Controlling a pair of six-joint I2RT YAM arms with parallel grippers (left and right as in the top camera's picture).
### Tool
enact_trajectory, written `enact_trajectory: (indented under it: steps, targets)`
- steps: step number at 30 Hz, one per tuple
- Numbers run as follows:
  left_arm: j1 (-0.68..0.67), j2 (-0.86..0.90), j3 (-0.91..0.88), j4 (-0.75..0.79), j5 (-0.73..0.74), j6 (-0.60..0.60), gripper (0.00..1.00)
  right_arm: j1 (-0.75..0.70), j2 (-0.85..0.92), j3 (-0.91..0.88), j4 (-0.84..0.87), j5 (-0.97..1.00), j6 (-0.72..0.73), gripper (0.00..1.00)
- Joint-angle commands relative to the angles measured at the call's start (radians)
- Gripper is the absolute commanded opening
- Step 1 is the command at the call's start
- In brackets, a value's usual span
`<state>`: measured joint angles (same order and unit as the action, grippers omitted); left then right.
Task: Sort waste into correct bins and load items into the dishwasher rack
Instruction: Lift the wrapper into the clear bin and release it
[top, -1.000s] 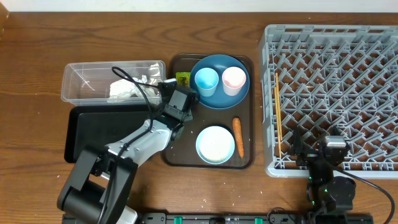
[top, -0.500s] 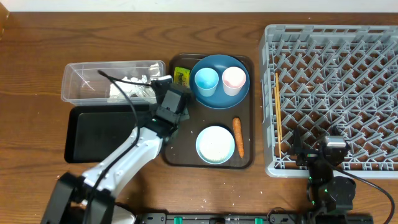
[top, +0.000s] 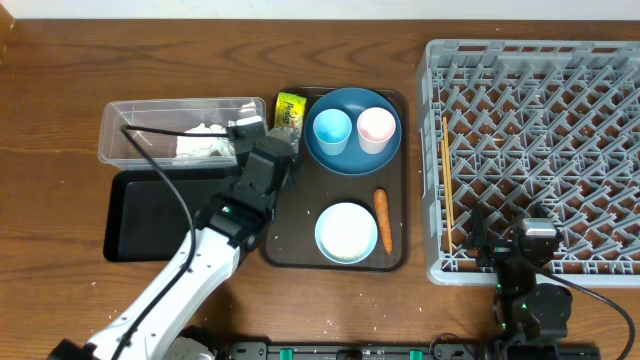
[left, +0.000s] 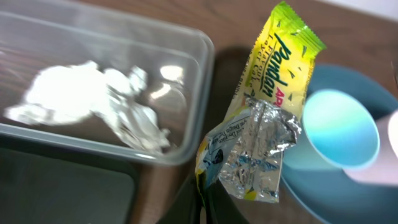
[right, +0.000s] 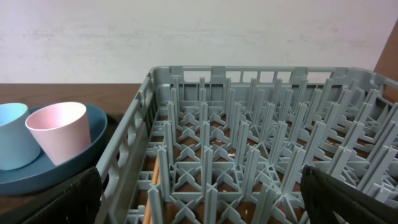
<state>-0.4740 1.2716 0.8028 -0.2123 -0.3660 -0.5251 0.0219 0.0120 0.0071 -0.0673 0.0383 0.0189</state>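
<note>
Yellow-green wrapper (left: 274, 87) clamped in the left gripper (left: 205, 204), between the clear tub (left: 200, 93) and the dark-blue plate (left: 323, 199).
Crumpled silvery foil forms the wrapper's own lower part, running down to the clenched fingertips. From overhead the wrapper sits over the top-left corner of the brown tray (top: 401, 190), just beside the tub's right end. White tissue (left: 93, 102) is in the tub; black tray (top: 150, 215) is just below it. Blue cup (top: 332, 128) and pink cup (top: 376, 127) stand on the plate; bowl (top: 346, 232) and carrot (top: 382, 220) are on the brown tray. Right gripper (top: 537, 238) is spread wide and holds nothing, at the near edge of the grey rack (top: 540, 130).
</note>
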Motion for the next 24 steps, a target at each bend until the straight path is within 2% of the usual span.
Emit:
enact_trajectory:
  steps: [1,6,12,17,21,22,23,24]
  targets:
    - [0.01,-0.038,0.002,-0.002,-0.158,-0.049,0.06,0.004,-0.005,-0.002,-0.004,0.01,0.014,0.99]
    - [0.076,-0.046,0.001,0.016,-0.237,-0.06,0.06,0.004,-0.005,-0.002,-0.004,0.01,0.014,0.99]
    - [0.225,0.02,0.001,0.026,-0.24,-0.076,0.06,0.004,-0.005,-0.002,-0.004,0.01,0.014,0.99]
    - [0.343,0.095,0.001,0.047,-0.146,-0.121,0.06,0.004,-0.005,-0.002,-0.004,0.01,0.014,0.99]
    - [0.382,0.131,0.001,0.071,-0.085,-0.124,0.07,0.004,-0.005,-0.002,-0.004,0.01,0.014,0.99]
    - [0.384,0.136,0.001,0.073,-0.086,-0.124,0.1,0.004,-0.005,-0.002,-0.004,0.01,0.014,0.99]
    - [0.384,0.141,0.001,0.076,-0.087,-0.124,0.17,0.004,-0.005,-0.002,-0.004,0.01,0.014,0.99]
    - [0.384,0.142,0.001,0.08,-0.087,-0.124,0.34,0.004,-0.005,-0.002,-0.004,0.01,0.014,0.99]
